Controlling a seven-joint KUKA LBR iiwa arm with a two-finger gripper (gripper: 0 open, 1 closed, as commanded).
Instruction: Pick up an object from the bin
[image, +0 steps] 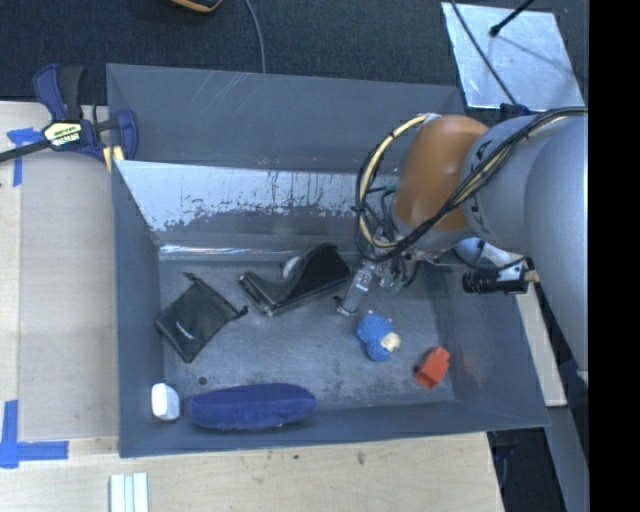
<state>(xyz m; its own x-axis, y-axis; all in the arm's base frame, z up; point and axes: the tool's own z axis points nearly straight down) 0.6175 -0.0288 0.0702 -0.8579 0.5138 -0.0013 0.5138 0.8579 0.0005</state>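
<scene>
Gripper (355, 293) beside a black stapler-like tool (300, 282) at its 9 o'clock. A cream-tipped blue lump (375, 335) lies at its 5 o'clock. Jaw state cannot be told.

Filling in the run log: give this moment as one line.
gripper: down in bin, at right end of black stapler-like tool | nearby: small blue piece, orange block | picked: none visible

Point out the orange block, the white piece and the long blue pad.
orange block (432, 367), camera view, top face
white piece (165, 401), camera view, its middle
long blue pad (250, 406), camera view, its middle
</scene>
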